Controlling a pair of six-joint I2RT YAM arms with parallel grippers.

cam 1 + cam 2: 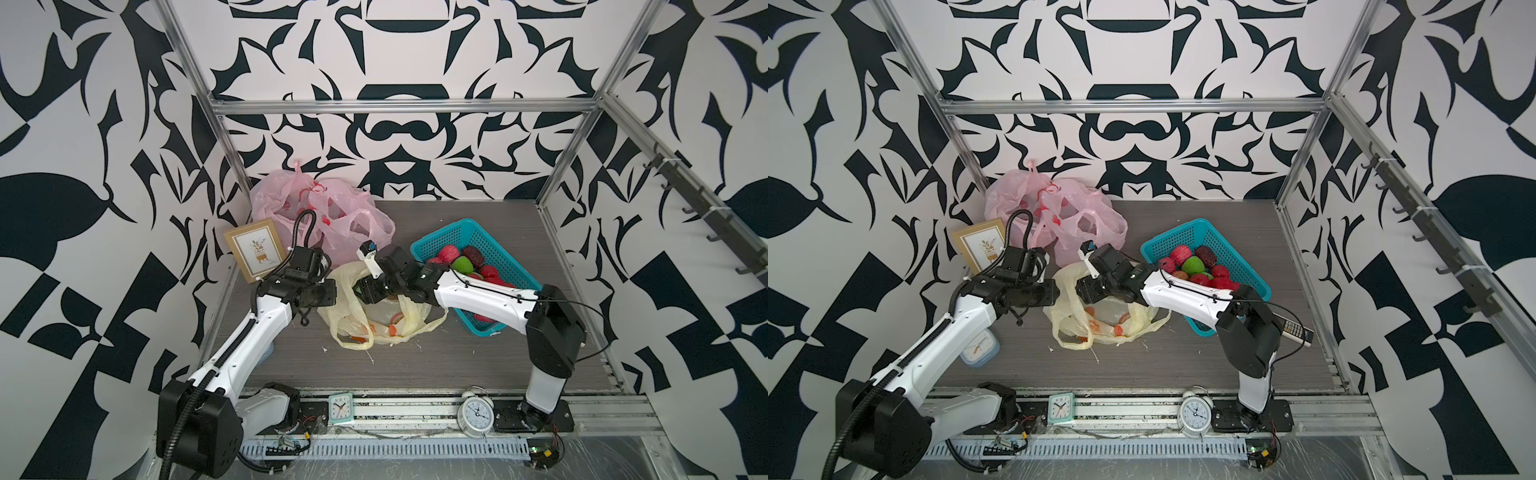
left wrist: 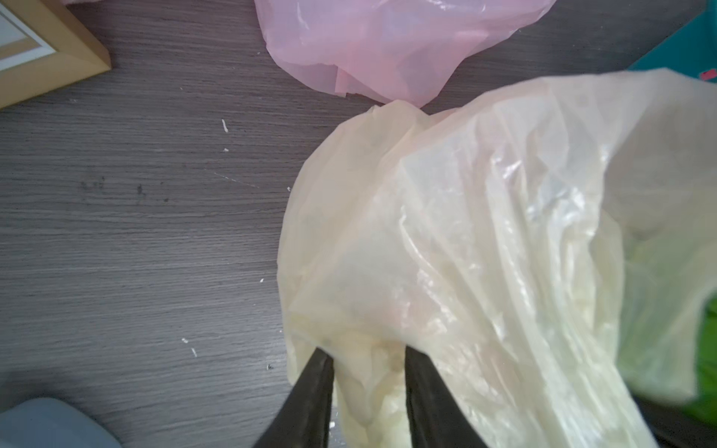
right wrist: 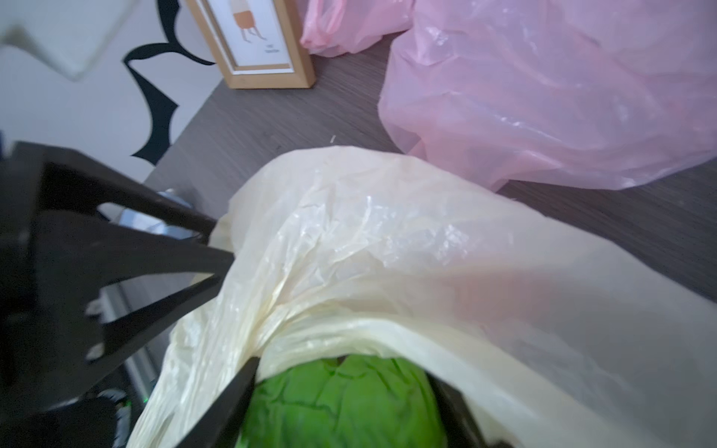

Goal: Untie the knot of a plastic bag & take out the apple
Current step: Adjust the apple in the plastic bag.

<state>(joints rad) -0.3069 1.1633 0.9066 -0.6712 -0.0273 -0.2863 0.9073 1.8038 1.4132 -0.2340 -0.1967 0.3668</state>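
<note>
Right wrist view: R hand clasps crinkly green apple inside thin pale-yellow plastic bag; L hand pinches its film, prob. to keep the mouth open.

Bright, even light is being cast, with soft shadows; glare is being caught on the crinkled pale-yellow plastic bag, and the round green apple is being blurred.
</note>
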